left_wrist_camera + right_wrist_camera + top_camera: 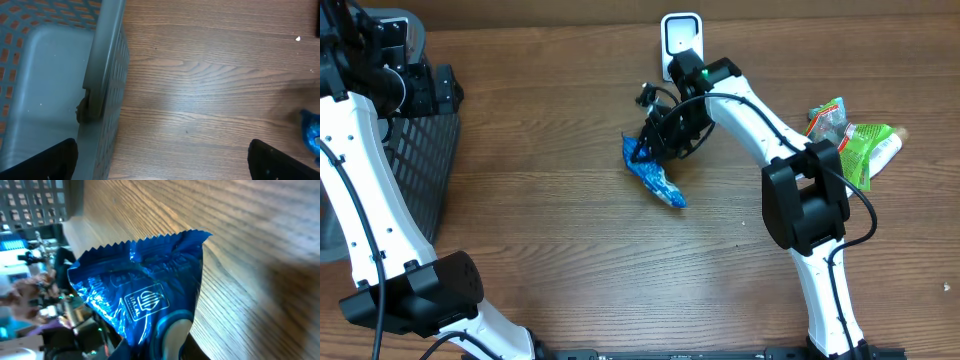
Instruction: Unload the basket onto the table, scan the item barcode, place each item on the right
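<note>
Overhead: the right gripper [648,148] pinches the upper end of a blue packet [660,183] at mid-table, near the white scanner [680,38]. Green packets [855,140] lie bunched together at the right.

Left wrist: the left gripper [162,150] hangs with its jaws spread wide over the grey basket [45,90] wall and the wooden table [210,90]. The packet shows at the right edge.

Right wrist: the packet fills the view, serrated edge up, tilted above the table.

Soft even light, perhaps slight wrist-view blur.
</note>
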`<state>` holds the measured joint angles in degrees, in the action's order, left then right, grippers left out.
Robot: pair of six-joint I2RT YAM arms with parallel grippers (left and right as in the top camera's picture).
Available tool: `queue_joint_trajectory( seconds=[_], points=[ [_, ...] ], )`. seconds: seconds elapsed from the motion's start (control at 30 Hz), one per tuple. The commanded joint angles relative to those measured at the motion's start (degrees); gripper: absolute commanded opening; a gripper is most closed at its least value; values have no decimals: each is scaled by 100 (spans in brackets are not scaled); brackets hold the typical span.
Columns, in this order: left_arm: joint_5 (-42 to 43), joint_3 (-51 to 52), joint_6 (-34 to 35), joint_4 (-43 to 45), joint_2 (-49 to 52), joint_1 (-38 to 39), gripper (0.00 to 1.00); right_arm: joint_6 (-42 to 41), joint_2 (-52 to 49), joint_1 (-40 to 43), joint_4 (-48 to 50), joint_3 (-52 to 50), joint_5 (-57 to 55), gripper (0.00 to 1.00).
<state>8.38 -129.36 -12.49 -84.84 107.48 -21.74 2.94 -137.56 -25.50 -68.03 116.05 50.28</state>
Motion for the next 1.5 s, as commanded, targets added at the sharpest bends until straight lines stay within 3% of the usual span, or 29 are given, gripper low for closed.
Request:
queue_joint_trajectory(
  seconds=[0.0,0.13,0.37,0.5,0.87,1.1,1.23,1.37,1.47],
  points=[
    [44,-13,-122,0,-98,42,100,-396,-48,4,247,-431,522,4],
    [44,-13,-122,0,-98,39,100,-474,-50,7,723,-780,127,6],
    [46,-13,-122,2,-98,39,100,-470,-48,20,1049,-662,-2072,46],
    [46,-13,-122,2,-98,39,99,-472,-48,20,1176,-568,-3141,55],
    [44,-13,-122,0,-98,39,100,-597,-46,22,778,79,-5156,56],
    [46,-13,-122,2,-98,44,100,-660,101,0,-470,1154,-4760,56],
    [46,-13,-122,2,-98,44,100,-1287,155,-7,-1366,1888,-4437,51],
    [44,-13,-122,2,-98,37,100,-1893,122,-109,-1668,1836,-3934,43],
    [46,-13,-122,0,-98,37,100,-2092,120,-321,-1650,1515,-3777,43]
  ],
)
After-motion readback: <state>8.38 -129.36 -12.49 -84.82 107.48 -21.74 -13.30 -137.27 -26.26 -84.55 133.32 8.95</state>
